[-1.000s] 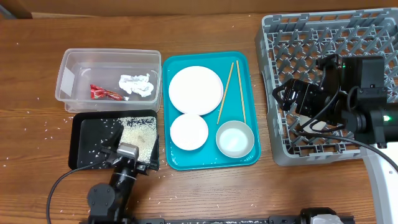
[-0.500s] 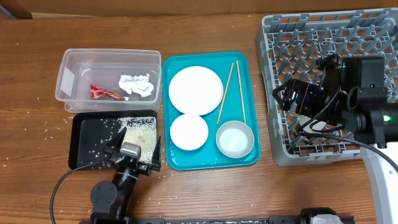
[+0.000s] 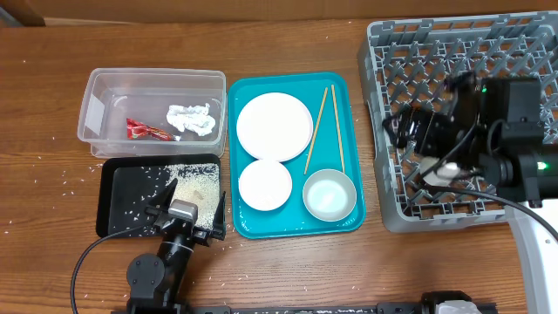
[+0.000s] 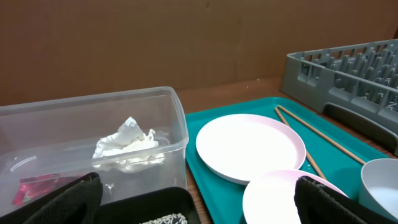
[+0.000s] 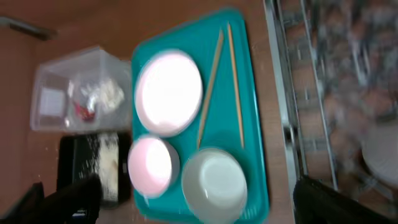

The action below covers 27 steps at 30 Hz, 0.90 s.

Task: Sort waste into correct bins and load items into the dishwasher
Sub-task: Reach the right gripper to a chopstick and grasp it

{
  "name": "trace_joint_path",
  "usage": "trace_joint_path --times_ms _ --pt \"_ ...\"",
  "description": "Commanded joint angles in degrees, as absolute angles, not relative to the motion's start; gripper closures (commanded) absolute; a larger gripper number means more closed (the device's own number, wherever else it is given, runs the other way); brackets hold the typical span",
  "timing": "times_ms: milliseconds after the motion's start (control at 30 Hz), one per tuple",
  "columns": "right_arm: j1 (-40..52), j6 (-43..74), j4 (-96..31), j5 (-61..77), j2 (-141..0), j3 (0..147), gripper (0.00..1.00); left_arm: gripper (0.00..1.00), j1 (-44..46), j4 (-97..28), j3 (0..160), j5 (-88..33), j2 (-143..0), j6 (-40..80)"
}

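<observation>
The clear tub [image 3: 90,109] holds the red wrapper [image 3: 145,130] and the tissue wad [image 3: 193,119]. The black tray [image 3: 126,196] holds a heap of rice [image 3: 197,186]. My left gripper [image 3: 184,212] is open and empty over the black tray's front edge, and the left wrist view [image 4: 199,202] shows its fingers wide apart. The large plate [image 3: 274,126], small plate [image 3: 264,184], bowl [image 3: 330,194] and two chopsticks [image 3: 316,129] lie in the teal tray. My right gripper [image 3: 411,131] is open and empty above the dish rack [image 3: 453,52]. A blurred white round thing [image 5: 380,152] sits in the rack.
The teal tray [image 3: 288,231] lies between the bins and the rack. Loose rice grains [image 3: 74,181] are scattered on the wooden table right of the black tray. The right wrist view is motion-blurred.
My right gripper has shifted a little forward over the rack's left part. My left arm has barely moved. Nothing was picked up or let go.
</observation>
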<state>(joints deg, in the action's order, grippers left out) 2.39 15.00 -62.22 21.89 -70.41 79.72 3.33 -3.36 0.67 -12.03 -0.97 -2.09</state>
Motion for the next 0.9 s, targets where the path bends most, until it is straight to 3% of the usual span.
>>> trace_joint_path --times_ms 0,67,167,400,567,867 --pt "2.7 15.0 -59.29 25.63 -70.46 80.97 0.03 0.0 2.96 -3.11 0.27 -12.97 -0.62 -2.61" --pt "4.43 15.0 -58.3 29.32 -71.26 80.97 0.15 0.0 2.96 -3.14 0.27 -12.97 -0.62 -2.61" --pt "10.83 15.33 -59.53 22.41 -73.78 80.97 0.22 0.0 2.96 -3.11 0.27 -12.95 -0.62 -2.61" --pt "26.15 19.77 -58.04 -0.62 -85.43 80.97 0.25 0.0 2.96 -3.14 0.27 -12.95 -0.62 -2.61" --pt "26.09 16.29 -49.8 -2.57 -95.74 80.97 0.21 0.0 2.96 -3.14 0.27 -12.95 -0.62 -2.61" --pt "22.28 7.99 -38.46 -4.75 -112.27 80.97 0.35 0.0 2.96 -3.11 0.27 -12.97 -0.62 -2.61"
